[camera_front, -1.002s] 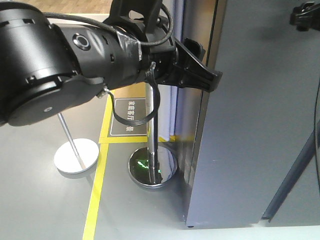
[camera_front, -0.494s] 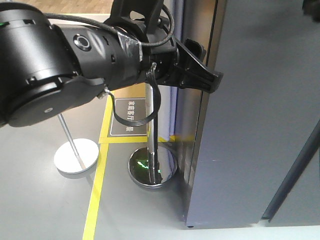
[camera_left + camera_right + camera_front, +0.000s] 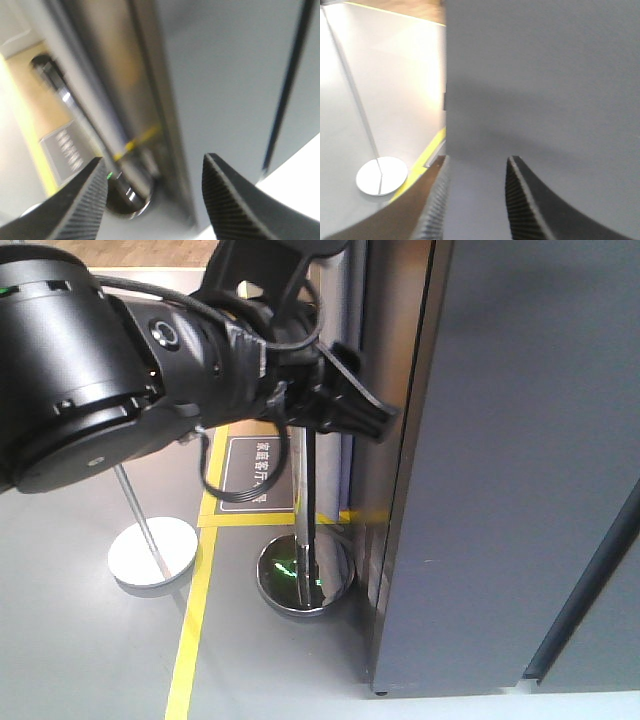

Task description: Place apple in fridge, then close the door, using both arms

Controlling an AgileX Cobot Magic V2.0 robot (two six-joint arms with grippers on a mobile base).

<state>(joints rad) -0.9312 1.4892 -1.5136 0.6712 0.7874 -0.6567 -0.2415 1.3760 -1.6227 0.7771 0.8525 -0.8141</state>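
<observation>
Grey floor (image 3: 90, 640) marked with yellow tape lines (image 3: 190, 640); a dark floor sign (image 3: 258, 475) lies beside them. Two stanchions stand on it: a shiny pole on a mirrored round base (image 3: 305, 575) just left of the fridge, and a slimmer pole on a white disc base (image 3: 152, 552) further left.

The fridge (image 3: 400, 570) rises at centre-right, its dark grey door (image 3: 520, 460) lying flush against the body, so it appears closed. The apple is not visible in any view.

Left tool (image 3: 372, 425): black, at the end of the bulky left arm (image 3: 90, 370), its tip close to the fridge's left front edge; contact cannot be judged from the front view. The left wrist view shows its ribbed fingers (image 3: 225, 200) spread wide with nothing between them, looking along the fridge edge towards the mirrored base (image 3: 127, 197).

Right tool (image 3: 475, 200): seen only in the right wrist view, fingers (image 3: 522, 200) moderately apart and empty, facing the flat grey door surface (image 3: 545, 75) at close range; whether it touches is unclear owing to blur. That view also shows the white disc base (image 3: 381, 175).
</observation>
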